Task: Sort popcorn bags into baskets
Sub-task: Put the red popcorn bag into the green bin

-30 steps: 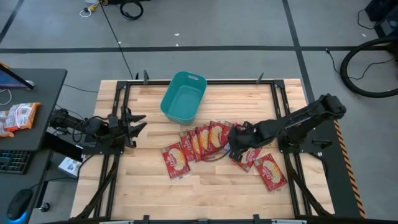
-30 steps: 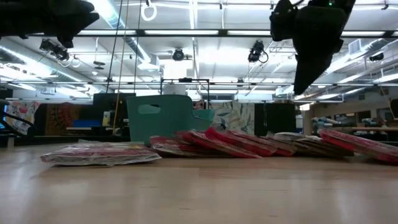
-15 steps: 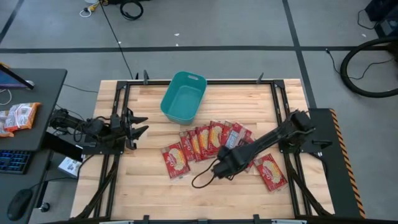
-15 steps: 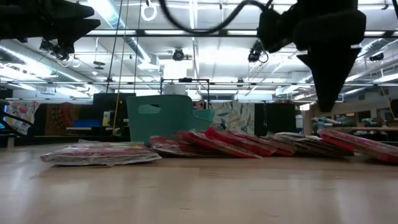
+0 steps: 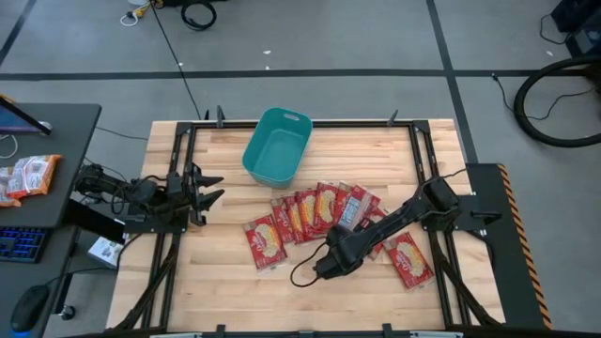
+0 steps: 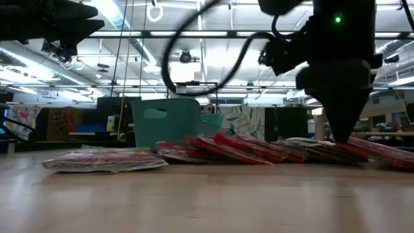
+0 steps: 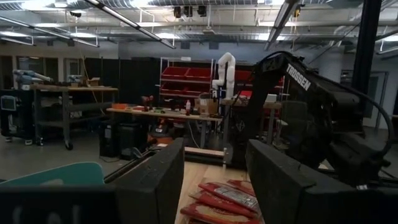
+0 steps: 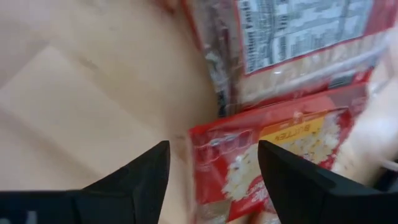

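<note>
"BUTTER" reads on a flat glossy red popcorn bag [image 8: 273, 155] beneath the right gripper [image 8: 211, 168], fingers spread wide, empty. Left gripper [image 5: 202, 185] gapes, "TROSSEN" lettered opposite.

We see a dark desk [image 5: 47, 169] just left of the wooden surface [image 5: 225, 282]. On the desk lie orange-and-white packets [image 5: 26, 176], a keyboard [image 5: 21, 242] and a mouse [image 5: 28, 305].
</note>
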`<state>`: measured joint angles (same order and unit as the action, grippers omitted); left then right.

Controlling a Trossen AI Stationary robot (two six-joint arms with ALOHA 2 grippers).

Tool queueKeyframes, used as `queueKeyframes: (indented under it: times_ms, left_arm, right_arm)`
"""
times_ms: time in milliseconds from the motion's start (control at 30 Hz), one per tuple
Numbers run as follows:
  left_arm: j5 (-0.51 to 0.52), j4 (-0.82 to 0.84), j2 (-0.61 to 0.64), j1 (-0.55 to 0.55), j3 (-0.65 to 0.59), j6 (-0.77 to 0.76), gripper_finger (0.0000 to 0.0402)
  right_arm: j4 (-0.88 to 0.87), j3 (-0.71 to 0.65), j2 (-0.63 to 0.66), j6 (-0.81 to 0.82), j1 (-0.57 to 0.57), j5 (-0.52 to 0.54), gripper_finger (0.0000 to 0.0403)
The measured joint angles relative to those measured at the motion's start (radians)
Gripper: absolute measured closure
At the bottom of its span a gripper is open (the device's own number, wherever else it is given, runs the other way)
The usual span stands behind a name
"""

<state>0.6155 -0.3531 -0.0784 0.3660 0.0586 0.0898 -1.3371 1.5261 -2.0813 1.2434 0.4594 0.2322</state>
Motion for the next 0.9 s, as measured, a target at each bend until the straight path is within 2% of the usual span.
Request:
queueKeyframes:
  times_ms: [267, 400, 567, 800, 900]
  left_arm:
    - [0.000, -0.001, 0.000, 0.000, 0.000, 0.000, 0.0224]
    - [0.001, -0.001, 0.000, 0.000, 0.000, 0.001, 0.0224]
    - [0.000, 0.000, 0.000, 0.000, 0.000, 0.001, 0.0224]
    - [0.000, 0.000, 0.000, 0.000, 0.000, 0.000, 0.0224]
    - [0.000, 0.000, 0.000, 0.000, 0.000, 0.000, 0.0224]
  right_arm:
    - [-0.055, -0.018, -0.048, 0.038, 0.005, 0.016, 0.0170]
    - [-0.066, -0.027, -0.065, 0.040, 0.005, 0.003, 0.0191]
    - [-0.067, -0.029, -0.078, 0.027, 0.005, -0.041, 0.0251]
    - [-0.086, -0.028, -0.079, -0.047, 0.005, -0.096, 0.0378]
    - [-0.143, 0.003, -0.079, -0.092, 0.006, -0.101, 0.0393]
